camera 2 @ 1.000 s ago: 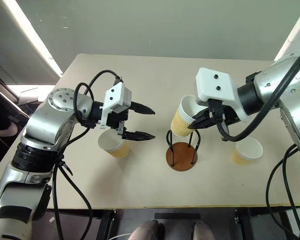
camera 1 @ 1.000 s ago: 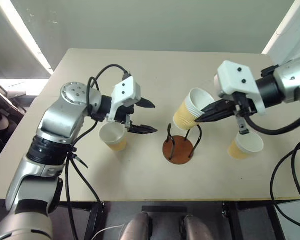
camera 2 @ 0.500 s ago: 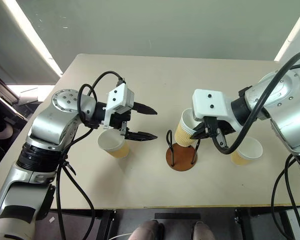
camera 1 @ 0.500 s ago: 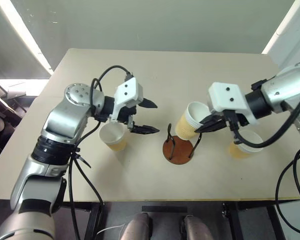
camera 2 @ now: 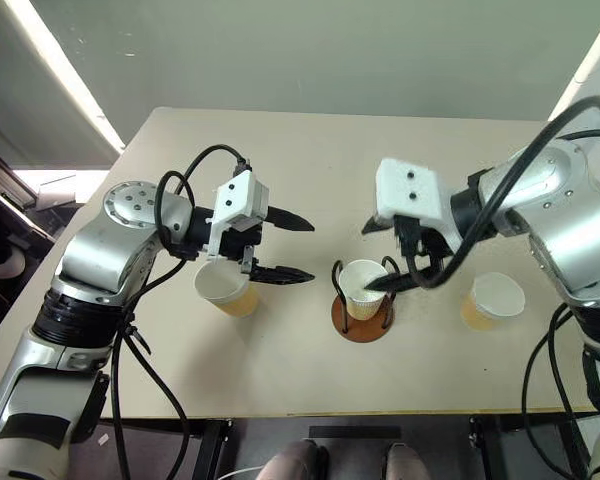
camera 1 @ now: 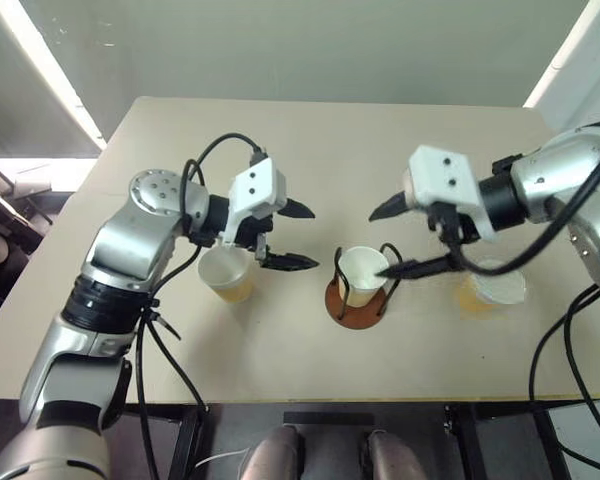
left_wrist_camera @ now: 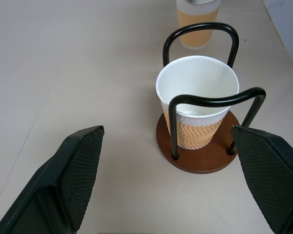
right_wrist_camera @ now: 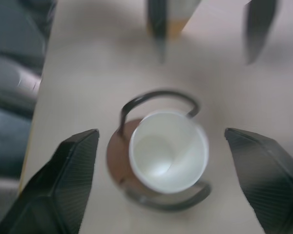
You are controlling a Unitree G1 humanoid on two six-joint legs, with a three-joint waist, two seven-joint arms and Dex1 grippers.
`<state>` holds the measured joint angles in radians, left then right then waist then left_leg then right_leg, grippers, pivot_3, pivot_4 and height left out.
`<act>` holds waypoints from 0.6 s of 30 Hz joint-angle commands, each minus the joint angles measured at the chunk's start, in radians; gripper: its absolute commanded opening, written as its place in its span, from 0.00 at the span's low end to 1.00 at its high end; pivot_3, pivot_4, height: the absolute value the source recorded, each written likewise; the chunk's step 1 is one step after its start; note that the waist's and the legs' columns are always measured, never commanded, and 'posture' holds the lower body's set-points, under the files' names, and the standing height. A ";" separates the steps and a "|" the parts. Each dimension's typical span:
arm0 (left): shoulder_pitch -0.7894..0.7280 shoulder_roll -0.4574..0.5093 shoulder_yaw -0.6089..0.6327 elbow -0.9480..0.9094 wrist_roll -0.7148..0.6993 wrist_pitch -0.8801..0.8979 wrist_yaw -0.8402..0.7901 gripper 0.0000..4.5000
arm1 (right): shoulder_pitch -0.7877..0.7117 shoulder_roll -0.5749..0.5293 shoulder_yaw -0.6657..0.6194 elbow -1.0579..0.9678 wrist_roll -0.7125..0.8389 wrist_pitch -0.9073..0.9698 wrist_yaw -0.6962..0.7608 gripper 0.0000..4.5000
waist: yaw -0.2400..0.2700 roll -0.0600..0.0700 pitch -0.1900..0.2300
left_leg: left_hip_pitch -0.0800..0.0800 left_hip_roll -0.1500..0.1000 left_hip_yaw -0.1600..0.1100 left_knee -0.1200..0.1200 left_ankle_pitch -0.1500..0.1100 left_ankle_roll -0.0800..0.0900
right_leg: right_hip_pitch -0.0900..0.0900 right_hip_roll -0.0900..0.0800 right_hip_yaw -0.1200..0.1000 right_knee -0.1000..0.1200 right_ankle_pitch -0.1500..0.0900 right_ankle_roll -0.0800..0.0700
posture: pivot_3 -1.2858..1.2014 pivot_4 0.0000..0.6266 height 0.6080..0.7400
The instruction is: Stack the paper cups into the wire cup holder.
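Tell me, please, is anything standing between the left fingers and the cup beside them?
Nothing visible does: the open left gripper hangs just above that cup, with bare table around it.

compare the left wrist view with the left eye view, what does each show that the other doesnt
The left wrist view alone gives a close side look at the cup in the wire cup holder: its tan zigzag wall, seated upright on the brown disc between the two black loops.

The left eye view alone takes in the whole table, the cup beneath the left gripper, and the right gripper open beside the holder.

Both show the holder with one cup in it, and another cup standing on the table beyond the holder, on the robot's right.
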<state>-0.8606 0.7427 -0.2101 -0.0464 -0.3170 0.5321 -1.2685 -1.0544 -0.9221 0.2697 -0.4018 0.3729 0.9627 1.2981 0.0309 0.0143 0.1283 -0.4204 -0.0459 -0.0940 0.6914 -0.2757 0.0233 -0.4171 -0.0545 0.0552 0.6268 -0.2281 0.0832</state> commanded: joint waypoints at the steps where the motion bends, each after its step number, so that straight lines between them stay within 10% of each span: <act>1: 0.000 0.061 0.042 -0.072 0.016 0.019 0.018 1.00 | -0.015 0.008 -0.145 0.033 0.054 0.050 -0.073 0.91 | 0.000 0.000 0.000 | 0.000 0.000 0.000 0.000 0.000 0.000 | 0.000 0.000 0.000 0.000 0.000 0.000 | 0.52 0.24 1.00; 18: 0.204 0.474 0.039 -0.392 0.171 -0.017 -0.057 1.00 | -0.010 -0.027 -0.413 0.144 0.430 0.215 -0.063 0.91 | -0.004 0.000 0.000 | 0.001 0.001 0.000 -0.002 0.000 0.000 | -0.001 0.002 0.001 0.000 -0.002 -0.003 | 0.52 0.24 1.00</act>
<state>-0.6678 1.1891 -0.2068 -0.4005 -0.1681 0.5193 -1.3235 -1.0539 -0.9235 -0.1084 -0.2416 0.7691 1.1831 1.2234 0.0267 0.0143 0.1283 -0.4197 -0.0446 -0.0940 0.6890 -0.2757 0.0226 -0.4181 -0.0526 0.0559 0.6268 -0.2299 0.0799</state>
